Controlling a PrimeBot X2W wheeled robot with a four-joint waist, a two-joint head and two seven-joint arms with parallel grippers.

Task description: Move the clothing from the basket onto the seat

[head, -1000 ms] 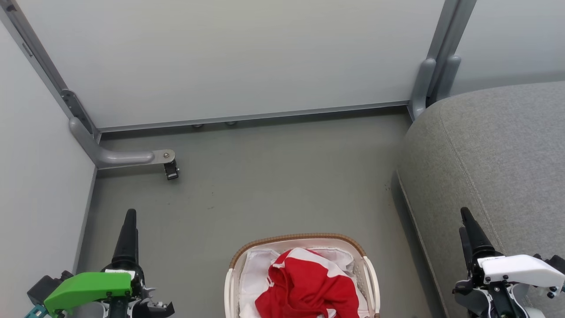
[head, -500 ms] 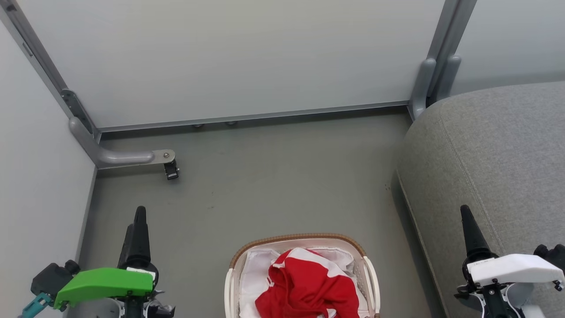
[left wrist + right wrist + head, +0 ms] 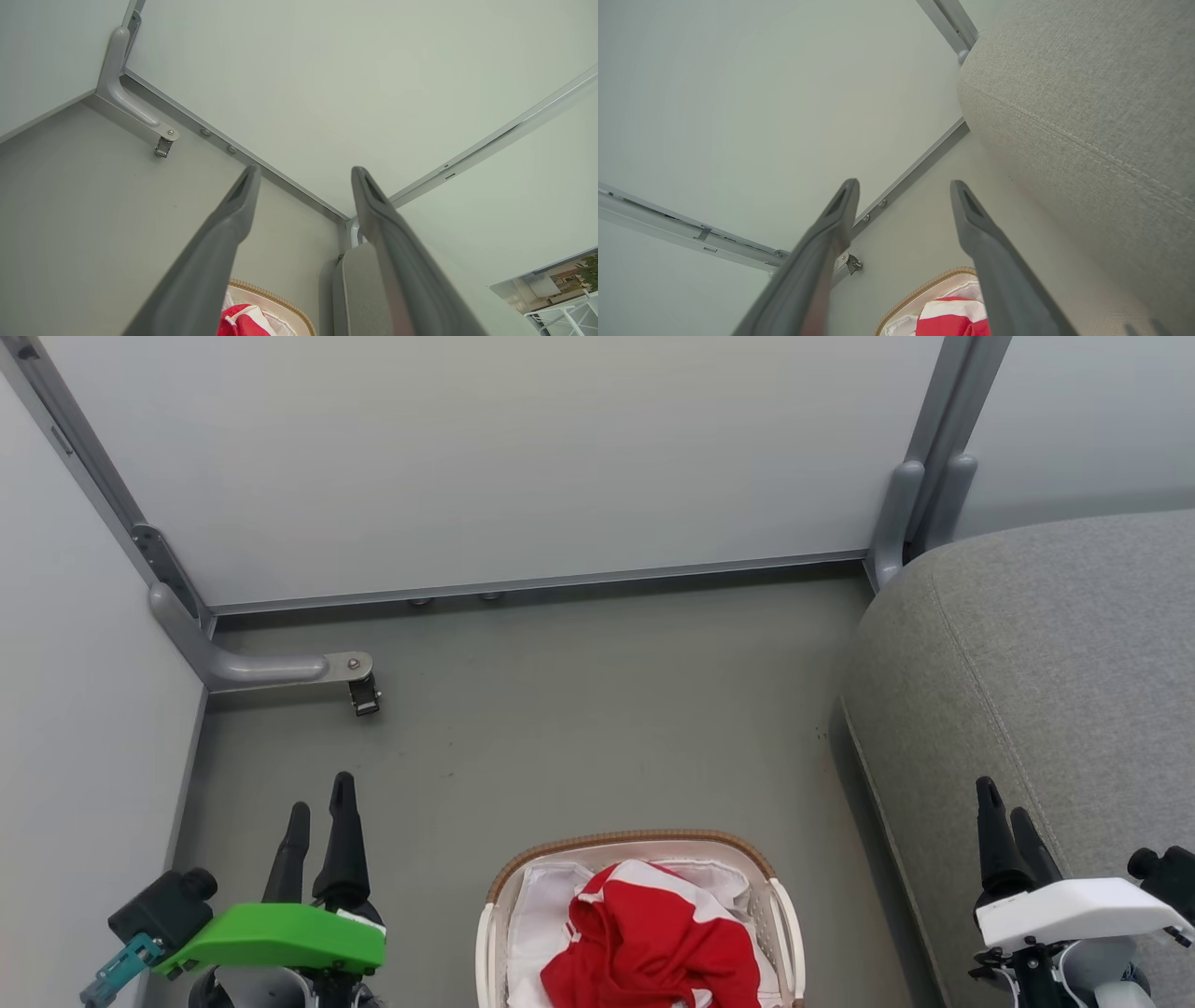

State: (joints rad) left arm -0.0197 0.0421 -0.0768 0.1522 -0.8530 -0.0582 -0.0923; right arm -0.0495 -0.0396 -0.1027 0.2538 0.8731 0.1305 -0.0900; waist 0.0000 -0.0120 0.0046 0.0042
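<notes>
Pale grey partition panels [image 3: 485, 457] close off a corner of grey floor [image 3: 579, 728], and a metal foot bracket [image 3: 271, 667] sticks out from the left post. The left hand [image 3: 321, 793] hangs low at the left above the floor, under a green cover [image 3: 271, 938]. Its two dark fingers are spread apart with nothing between them, and the left wrist view shows bare wall and floor through the gap. The right hand [image 3: 1002, 799] sits at the lower right under a white cover [image 3: 1074, 907], seen against the front edge of the seat [image 3: 1046, 663]. It is likewise open and empty, its fingers wide apart in the right wrist view.

Between the two hands, at the bottom middle of the head view, the basket [image 3: 635, 837] stands on the floor, with its brown woven rim toward the panels and a white handle on either side. The clothing [image 3: 644, 943] lies bunched inside it, red with white panels, on a white cloth liner [image 3: 541, 915]. Neither hand touches it. The seat, grey woven upholstery with a rounded edge and a stitched seam, takes up the right side, near the basket with a strip of floor between them.
</notes>
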